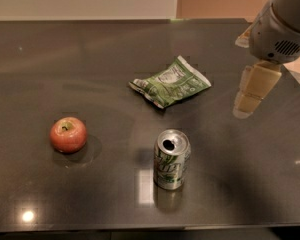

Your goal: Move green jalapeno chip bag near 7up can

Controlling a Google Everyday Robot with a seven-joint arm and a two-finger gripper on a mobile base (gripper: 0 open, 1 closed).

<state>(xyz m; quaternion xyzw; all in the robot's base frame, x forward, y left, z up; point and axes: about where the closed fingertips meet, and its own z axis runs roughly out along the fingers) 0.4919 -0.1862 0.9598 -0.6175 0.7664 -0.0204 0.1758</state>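
Observation:
The green jalapeno chip bag (171,82) lies flat and crumpled on the dark table, a little behind the centre. The 7up can (171,159) stands upright in front of it with its top opened, a short gap between the two. My gripper (250,93) hangs above the table at the right, to the right of the bag and apart from it, and holds nothing.
A red apple (68,134) sits on the table's left side, level with the can's top. The dark table (65,59) reaches a far edge against a pale wall, and its right edge runs just beyond my gripper.

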